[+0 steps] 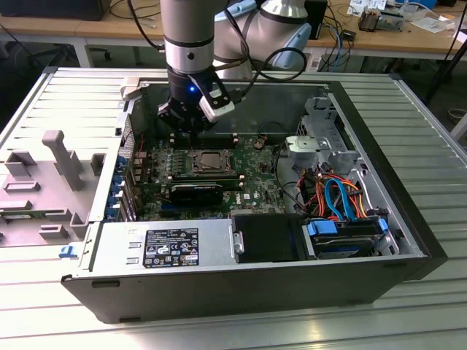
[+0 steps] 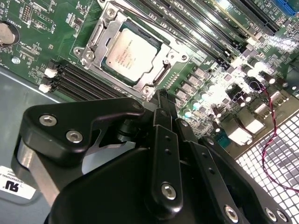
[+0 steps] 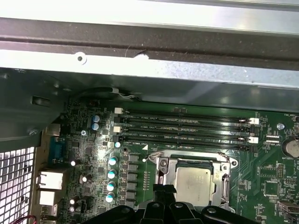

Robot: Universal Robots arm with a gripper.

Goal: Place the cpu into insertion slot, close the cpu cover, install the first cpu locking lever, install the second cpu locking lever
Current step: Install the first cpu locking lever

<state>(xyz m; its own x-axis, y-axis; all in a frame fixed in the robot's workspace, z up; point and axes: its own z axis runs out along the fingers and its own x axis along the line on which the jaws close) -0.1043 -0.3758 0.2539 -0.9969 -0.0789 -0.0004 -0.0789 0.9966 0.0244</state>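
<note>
Lab: workbenches [image 1: 219,33] with cables, open computer case [image 1: 241,219] on metal table [image 1: 430,131].

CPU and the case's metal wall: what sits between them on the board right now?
In the first wrist view, the long black memory slots run side by side between the cpu and the case wall, with bare green board around them.

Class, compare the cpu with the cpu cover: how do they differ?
The cpu is a solid, dull silver square; the cpu cover is a thin frame with an open centre. The cpu lies inside; the cover rings it. Both are metal, square and lie flat on the board.
</note>
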